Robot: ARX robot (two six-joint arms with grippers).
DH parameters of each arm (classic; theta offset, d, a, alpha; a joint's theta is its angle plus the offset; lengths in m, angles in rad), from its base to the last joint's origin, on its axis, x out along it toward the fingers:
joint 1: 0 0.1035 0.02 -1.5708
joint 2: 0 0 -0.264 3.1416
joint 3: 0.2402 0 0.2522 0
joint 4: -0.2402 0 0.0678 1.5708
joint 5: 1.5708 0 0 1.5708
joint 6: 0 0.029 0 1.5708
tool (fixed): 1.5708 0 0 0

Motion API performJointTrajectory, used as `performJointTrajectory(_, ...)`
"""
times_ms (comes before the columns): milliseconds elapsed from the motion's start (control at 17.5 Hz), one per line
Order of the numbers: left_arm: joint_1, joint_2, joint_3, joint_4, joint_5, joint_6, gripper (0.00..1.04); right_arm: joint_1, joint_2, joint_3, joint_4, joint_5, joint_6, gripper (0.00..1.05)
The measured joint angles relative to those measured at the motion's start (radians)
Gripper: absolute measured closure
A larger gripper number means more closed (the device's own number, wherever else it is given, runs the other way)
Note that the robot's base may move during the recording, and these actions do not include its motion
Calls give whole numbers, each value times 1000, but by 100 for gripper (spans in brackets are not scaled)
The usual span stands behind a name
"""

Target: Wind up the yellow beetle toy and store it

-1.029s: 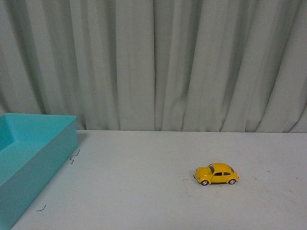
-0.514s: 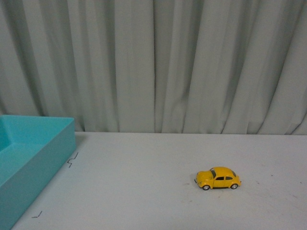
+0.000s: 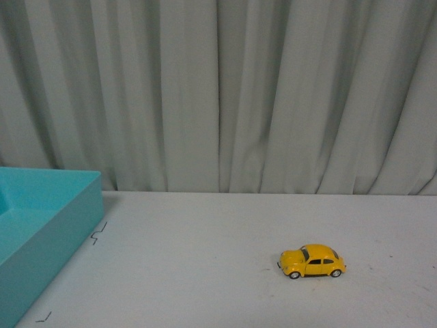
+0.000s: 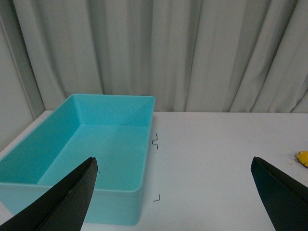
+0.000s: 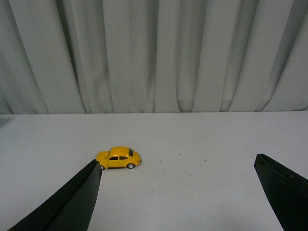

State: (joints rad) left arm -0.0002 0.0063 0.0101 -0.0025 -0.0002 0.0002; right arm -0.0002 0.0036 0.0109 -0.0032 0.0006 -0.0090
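The bright yellow rounded toy car [image 5: 119, 158] sits broadside before the gaping right gripper [image 5: 176, 161] — the nearer one; the left gripper [image 4: 173, 160] gapes too.

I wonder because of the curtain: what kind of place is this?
Probably a robot test setup: a bare white table, a plain grey curtain backdrop, and black marks beside a teal bin.

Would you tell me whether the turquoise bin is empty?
Empty where visible: the left wrist view shows bare floor in the turquoise bin; the yellow beetle toy stands outside it.
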Motion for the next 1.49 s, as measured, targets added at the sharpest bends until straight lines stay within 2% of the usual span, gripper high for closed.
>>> performJointTrajectory(1486,0,0,0,0,0,0,7,0,0,0,0,0,0,7)
